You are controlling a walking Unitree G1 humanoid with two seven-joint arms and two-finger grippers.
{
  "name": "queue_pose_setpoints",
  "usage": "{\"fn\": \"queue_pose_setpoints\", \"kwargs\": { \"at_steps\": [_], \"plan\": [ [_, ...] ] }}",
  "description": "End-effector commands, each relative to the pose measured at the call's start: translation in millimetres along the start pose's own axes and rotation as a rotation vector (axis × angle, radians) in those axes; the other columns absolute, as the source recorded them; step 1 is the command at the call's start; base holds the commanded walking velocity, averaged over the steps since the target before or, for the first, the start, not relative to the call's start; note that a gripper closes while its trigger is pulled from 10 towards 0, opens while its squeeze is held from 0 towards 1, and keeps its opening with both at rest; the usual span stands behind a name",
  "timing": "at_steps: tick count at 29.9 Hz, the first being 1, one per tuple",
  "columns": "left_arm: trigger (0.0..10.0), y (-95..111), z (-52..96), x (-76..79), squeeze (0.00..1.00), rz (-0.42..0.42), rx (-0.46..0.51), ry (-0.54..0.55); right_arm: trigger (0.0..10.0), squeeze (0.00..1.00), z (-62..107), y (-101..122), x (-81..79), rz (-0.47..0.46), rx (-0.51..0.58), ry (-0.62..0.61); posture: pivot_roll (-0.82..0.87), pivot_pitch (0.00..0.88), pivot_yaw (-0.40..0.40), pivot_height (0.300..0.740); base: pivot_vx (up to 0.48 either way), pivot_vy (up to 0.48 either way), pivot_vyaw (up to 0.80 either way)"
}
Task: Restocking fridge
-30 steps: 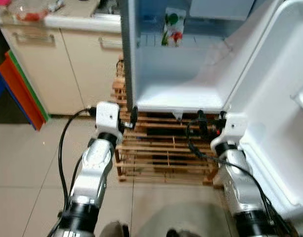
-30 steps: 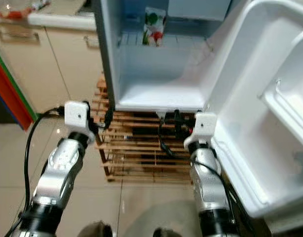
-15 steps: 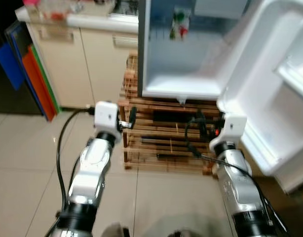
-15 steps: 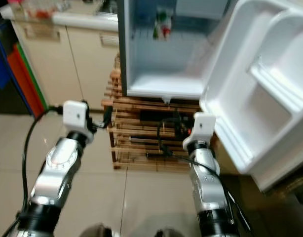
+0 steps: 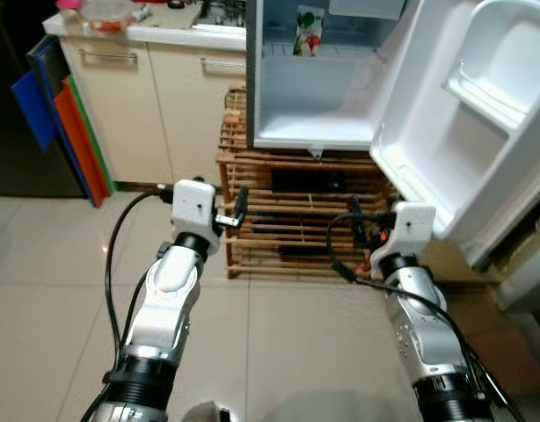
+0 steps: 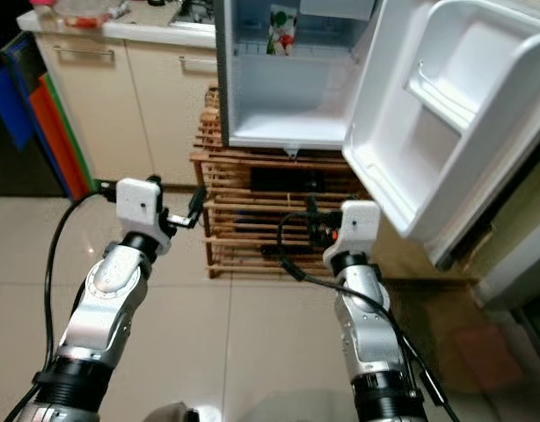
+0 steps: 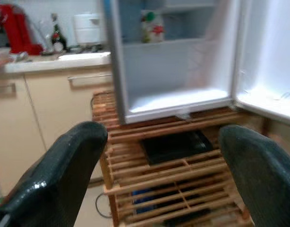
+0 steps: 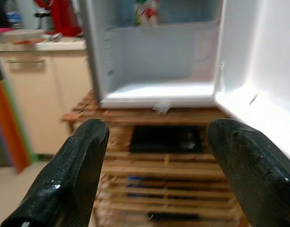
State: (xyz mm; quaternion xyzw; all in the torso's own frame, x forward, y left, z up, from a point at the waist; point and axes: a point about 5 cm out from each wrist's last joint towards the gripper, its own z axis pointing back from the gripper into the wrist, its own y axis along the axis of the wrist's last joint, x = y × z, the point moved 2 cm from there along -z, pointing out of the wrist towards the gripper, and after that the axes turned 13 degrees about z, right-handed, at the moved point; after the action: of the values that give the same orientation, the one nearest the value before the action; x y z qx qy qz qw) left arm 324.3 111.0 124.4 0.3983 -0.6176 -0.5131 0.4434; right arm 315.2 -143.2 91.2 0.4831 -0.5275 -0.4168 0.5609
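Camera pulled back — fridge (door open) beyond spread fingers.

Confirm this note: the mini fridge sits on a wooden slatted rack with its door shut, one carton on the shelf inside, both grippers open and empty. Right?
Not quite: the fridge door is swung wide open, as the left eye view shows. The rest holds: fridge on the wooden rack, one carton inside, left gripper and right gripper open and empty.

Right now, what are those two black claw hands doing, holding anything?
Left gripper: open, holding nothing, pointed at the open fridge.
Right gripper: open, holding nothing, also facing the fridge.
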Motion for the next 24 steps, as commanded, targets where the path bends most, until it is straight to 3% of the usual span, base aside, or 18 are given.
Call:
{"fn": "queue_pose_setpoints", "kwargs": {
  "at_steps": [1, 9, 11, 20, 24],
  "plan": [
    [10.0, 3.3, -5.7, 3.7, 0.0, -0.006, 0.007, -0.018, 10.0, 0.0, -5.4, 8.3, 3.2, 0.003, 0.029, -0.019, -0.01, 0.0, 0.0, 0.74, 0.0, -0.428, 0.0],
    [10.0, -1.9, -10.3, 3.9, 0.0, -0.017, -0.008, -0.006, 10.0, 0.0, -7.3, 11.8, -4.6, 0.014, 0.045, 0.003, -0.02, 0.0, 0.002, 0.74, 0.096, -0.416, 0.0],
    [10.0, -3.8, -11.6, 2.8, 0.0, 0.015, -0.013, 0.007, 10.0, 0.0, -8.2, 13.1, -5.7, 0.021, 0.051, 0.007, -0.02, 0.0, 0.004, 0.74, 0.0, 0.0, 0.0],
    [10.0, -6.3, -14.0, 4.2, 0.0, -0.005, -0.02, 0.013, 10.0, 0.0, -8.1, 11.3, -2.8, 0.023, 0.041, -0.003, -0.04, 0.0, 0.005, 0.74, 0.0, 0.0, 0.0],
    [10.0, -5.7, -14.8, 9.3, 0.0, -0.01, -0.001, -0.001, 10.0, 0.0, -7.0, 9.7, -2.4, 0.028, 0.035, -0.004, -0.04, 0.0, 0.006, 0.74, 0.465, 0.0, 0.0]
  ]
}}
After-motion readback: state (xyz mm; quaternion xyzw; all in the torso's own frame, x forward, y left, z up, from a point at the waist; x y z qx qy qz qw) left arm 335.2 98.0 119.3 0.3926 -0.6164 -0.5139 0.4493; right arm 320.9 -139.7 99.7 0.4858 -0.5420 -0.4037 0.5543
